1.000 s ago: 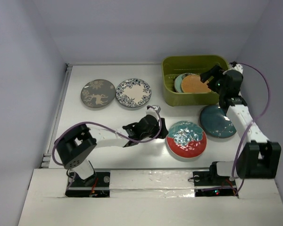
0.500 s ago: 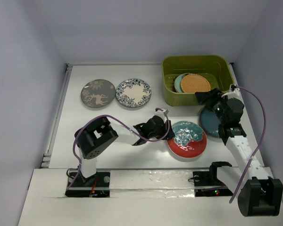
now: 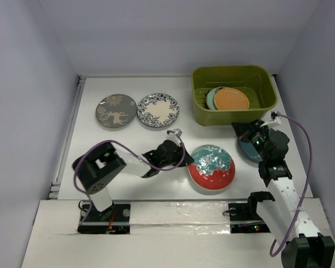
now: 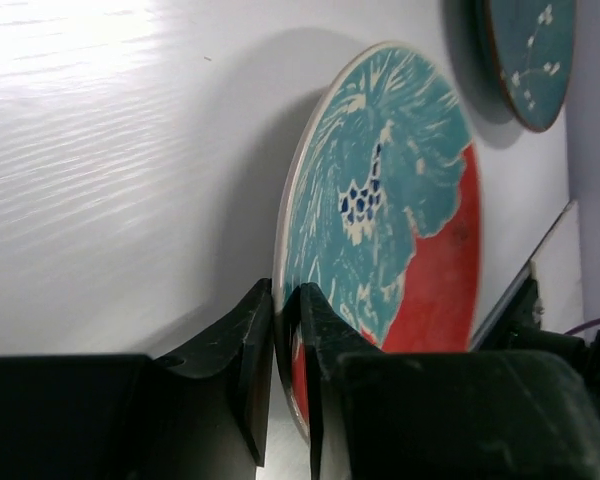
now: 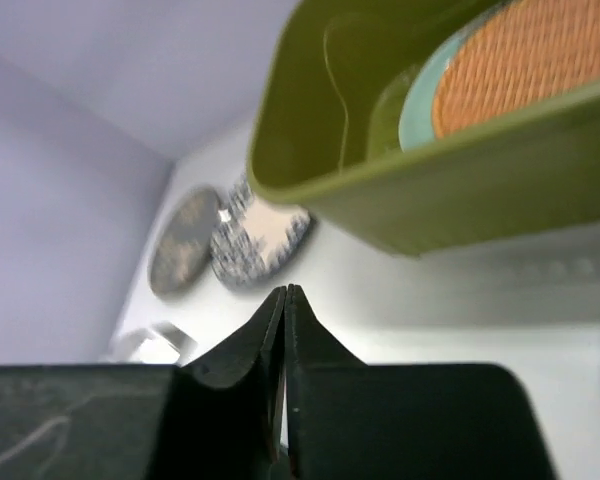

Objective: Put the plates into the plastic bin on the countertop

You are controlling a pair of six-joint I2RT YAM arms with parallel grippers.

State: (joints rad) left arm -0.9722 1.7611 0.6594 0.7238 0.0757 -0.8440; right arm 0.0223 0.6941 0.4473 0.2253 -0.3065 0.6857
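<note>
The red-and-teal floral plate (image 3: 212, 167) (image 4: 400, 220) stands tilted on the countertop (image 3: 100, 145), its left edge raised. My left gripper (image 3: 186, 159) (image 4: 288, 295) is shut on that raised rim. My right gripper (image 3: 243, 133) (image 5: 286, 292) sits high over the far edge of the dark teal plate (image 3: 247, 151) (image 4: 530, 60), its jaws pressed together with nothing between them. The olive plastic bin (image 3: 234, 115) (image 5: 430, 210) holds the orange plate (image 3: 231, 99) (image 5: 520, 60) on top of a mint one (image 3: 211, 98).
The grey deer plate (image 3: 116, 110) (image 5: 180, 255) and the white plate with blue flowers (image 3: 158, 109) (image 5: 260, 225) lie flat at the back left. The walls close in on three sides. A silver tape strip runs along the near edge.
My left gripper has shut on the red-and-teal plate and tipped its left edge up, dragging it a little left. My right gripper has moved from the bin to above the dark teal plate and shut.
</note>
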